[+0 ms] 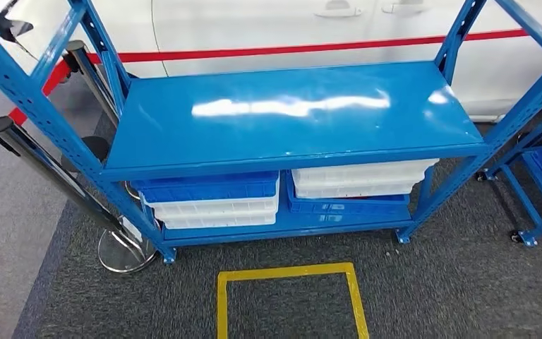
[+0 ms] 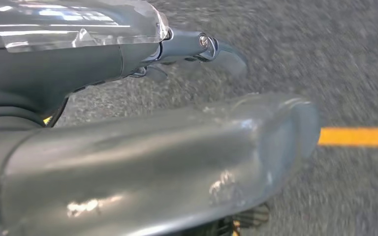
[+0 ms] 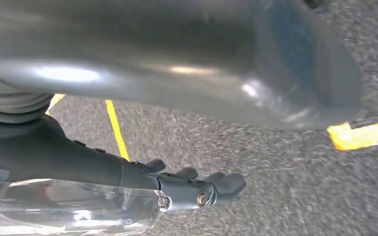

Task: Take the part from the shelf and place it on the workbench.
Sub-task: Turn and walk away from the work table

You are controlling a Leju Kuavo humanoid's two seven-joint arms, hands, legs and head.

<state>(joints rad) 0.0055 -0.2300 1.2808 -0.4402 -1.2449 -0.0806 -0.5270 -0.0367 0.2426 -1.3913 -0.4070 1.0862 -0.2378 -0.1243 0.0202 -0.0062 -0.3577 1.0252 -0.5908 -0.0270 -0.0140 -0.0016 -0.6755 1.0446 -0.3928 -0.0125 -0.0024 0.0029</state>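
shelf (image 1: 293, 116): blue rack, glossy top board, straight ahead in head view.
part: cannot tell where it is; stacked blue and white trays (image 1: 212, 200) sit on the lower level.
left hand (image 2: 167, 147): over grey carpet (image 2: 325, 59), fingers extended, holds nothing.
right hand (image 3: 177, 54): over carpet near yellow tape (image 3: 364, 135), fingers apart, nothing held.

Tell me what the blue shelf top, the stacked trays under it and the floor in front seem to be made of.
Shelf top: likely painted sheet metal, glossy; it mirrors the lights in bright streaks.
White trays and blue tray: probably moulded plastic, matt, with ribbed rims.
Floor: dark grey carpet by its speckled, fibrous look, marked with a yellow tape square.
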